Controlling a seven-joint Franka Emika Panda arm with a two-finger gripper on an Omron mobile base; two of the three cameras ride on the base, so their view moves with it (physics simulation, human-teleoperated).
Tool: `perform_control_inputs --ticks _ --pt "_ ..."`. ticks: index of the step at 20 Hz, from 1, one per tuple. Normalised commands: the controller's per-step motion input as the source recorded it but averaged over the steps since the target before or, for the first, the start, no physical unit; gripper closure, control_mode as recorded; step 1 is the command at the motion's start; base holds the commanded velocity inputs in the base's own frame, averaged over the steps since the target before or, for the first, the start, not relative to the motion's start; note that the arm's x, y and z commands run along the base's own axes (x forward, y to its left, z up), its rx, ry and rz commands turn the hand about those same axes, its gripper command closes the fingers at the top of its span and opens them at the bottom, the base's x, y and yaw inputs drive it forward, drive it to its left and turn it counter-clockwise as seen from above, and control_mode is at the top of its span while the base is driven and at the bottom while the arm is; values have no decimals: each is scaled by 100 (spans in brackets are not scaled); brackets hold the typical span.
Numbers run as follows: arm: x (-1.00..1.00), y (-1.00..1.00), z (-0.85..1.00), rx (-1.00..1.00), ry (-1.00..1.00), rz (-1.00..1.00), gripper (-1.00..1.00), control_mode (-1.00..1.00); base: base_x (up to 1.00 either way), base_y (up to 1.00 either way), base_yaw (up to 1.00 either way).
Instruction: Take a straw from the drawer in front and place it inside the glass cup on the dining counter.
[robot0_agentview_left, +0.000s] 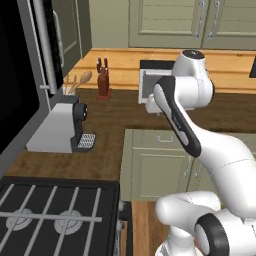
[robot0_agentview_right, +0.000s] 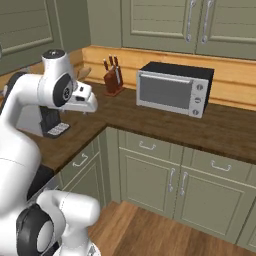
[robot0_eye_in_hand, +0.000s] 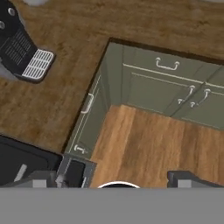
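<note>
Dark wood is running across the worktop (robot0_agentview_left: 107, 125), which is wrapping around the corner above sage-green cabinets. The white arm is rising from the lower right of the left base frame and bending over the middle, its hand hanging above the worktop corner at the left centre of the right base frame. In the hand frame the fingers (robot0_eye_in_hand: 46, 177) are showing as two dark tips at the bottom edge, standing well apart with nothing between them. A closed drawer (robot0_eye_in_hand: 166, 66) with a slim handle is sitting in the upper right of the hand frame, above the wood floor. A grey coffee machine (robot0_agentview_left: 57, 127) is standing at the left of the left base frame, a knife block (robot0_agentview_right: 113, 75) and a microwave (robot0_agentview_right: 172, 88) at the back of the worktop.
</note>
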Motion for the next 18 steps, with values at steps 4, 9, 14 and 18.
perform_control_inputs --ticks 4,9,14,18 --pt "0 -15 0 24 0 -18 -100 -100 0 0 0" --pt "13 -70 -16 37 0 -6 -100 -100 0 0 0" --pt "5 -80 -40 43 0 0 -100 -100 0 0 0" --pt "6 -49 -71 44 -1 4 -100 -100 0 0 0"
